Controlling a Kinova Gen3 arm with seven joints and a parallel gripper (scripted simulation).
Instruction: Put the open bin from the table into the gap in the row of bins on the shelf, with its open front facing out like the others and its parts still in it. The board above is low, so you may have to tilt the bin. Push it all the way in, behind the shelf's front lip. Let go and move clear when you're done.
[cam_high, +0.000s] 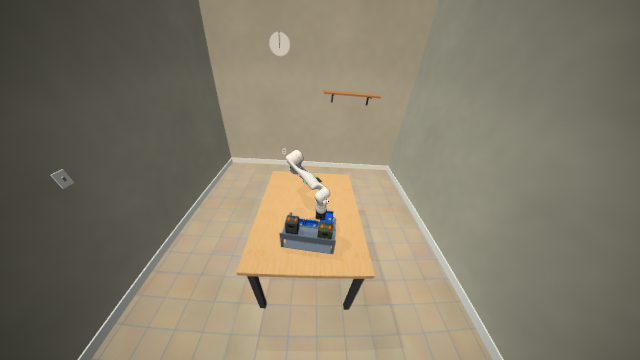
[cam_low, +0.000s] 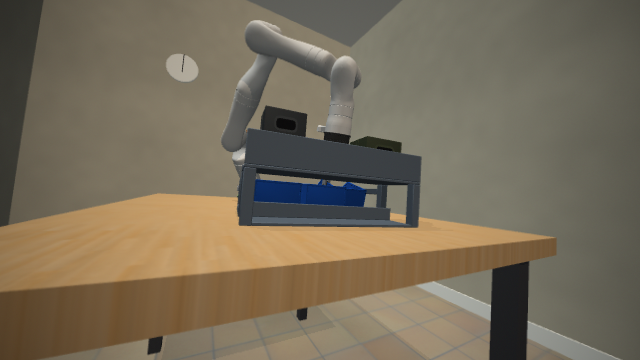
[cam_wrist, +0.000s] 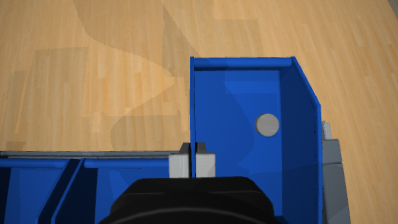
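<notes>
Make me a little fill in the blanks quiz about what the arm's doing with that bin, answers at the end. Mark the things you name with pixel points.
The pincer (cam_wrist: 193, 154) grips a side wall of the ____ bin (cam_high: 329, 216) (cam_wrist: 235, 150).
Inside that bin lies a round, ____ part (cam_wrist: 267, 125).
The clock (cam_high: 279, 44) (cam_low: 182, 68) hangs on the ____.

Missing words: blue; grey; wall.

The wooden table (cam_high: 270, 255) (cam_low: 300, 255) (cam_wrist: 125, 30) bears 1 gray shelf (cam_high: 307, 239) (cam_low: 332, 156) (cam_wrist: 336, 185).

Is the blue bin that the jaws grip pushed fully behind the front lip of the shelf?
No, the bin juts out past the lip.
</notes>
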